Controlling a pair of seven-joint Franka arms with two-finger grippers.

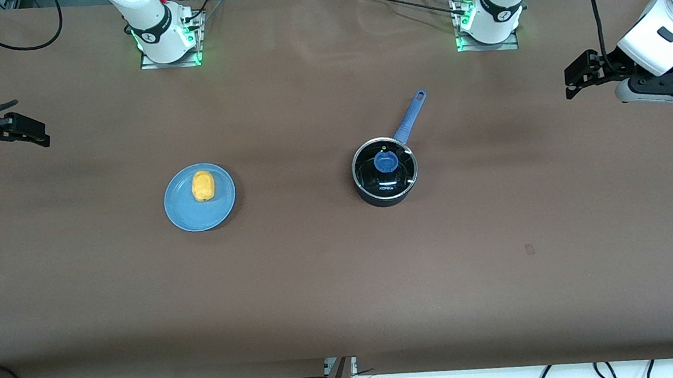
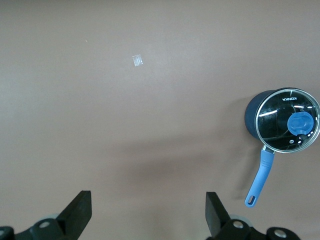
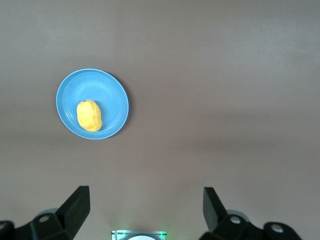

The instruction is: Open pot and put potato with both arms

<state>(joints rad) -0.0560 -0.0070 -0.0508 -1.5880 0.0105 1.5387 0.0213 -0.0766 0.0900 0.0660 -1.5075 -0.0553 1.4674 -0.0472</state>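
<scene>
Front view: we see the pot (image 1: 385, 176) mid-table, glass lid (image 1: 385, 168) on, and the potato (image 1: 203, 185) on the blue plate (image 1: 182, 212) toward the right arm's end. Both arms wait. The left gripper (image 2: 148, 210) and right gripper (image 3: 146, 207) hang over bare tabletop, fingers spread wide, holding nothing.

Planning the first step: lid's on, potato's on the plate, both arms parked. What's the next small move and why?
Probably bring the left gripper, open and over bare table at its own end, over the pot and down onto the lid's blue knob. The lid still covers the pot, so the potato on the plate cannot go in. The right gripper waits open.
</scene>
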